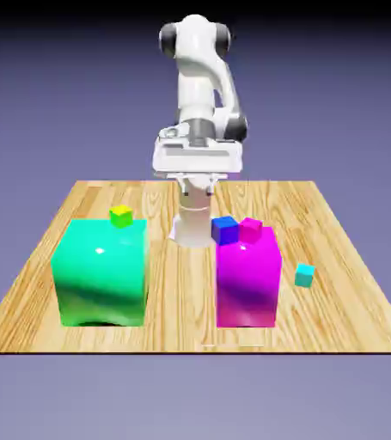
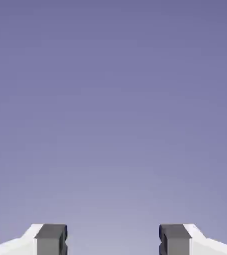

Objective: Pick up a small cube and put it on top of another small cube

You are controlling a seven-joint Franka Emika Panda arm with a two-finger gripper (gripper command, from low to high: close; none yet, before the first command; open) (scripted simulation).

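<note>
The small cube, tiny and cyan, lies alone on the wooden table to the right of the big magenta block in the exterior view. Other tiny cubes show: a blue one and a magenta one at the magenta block's top far edge, and a yellow-green one at the top of the big green block. My gripper hangs high over the table's far middle, well away from every cube. In the hand view the gripper is open, its grey fingertips wide apart with only backdrop between them.
The two big blocks stand side by side near the table's front, with a gap of bare wood between them. The robot's base sits behind that gap.
</note>
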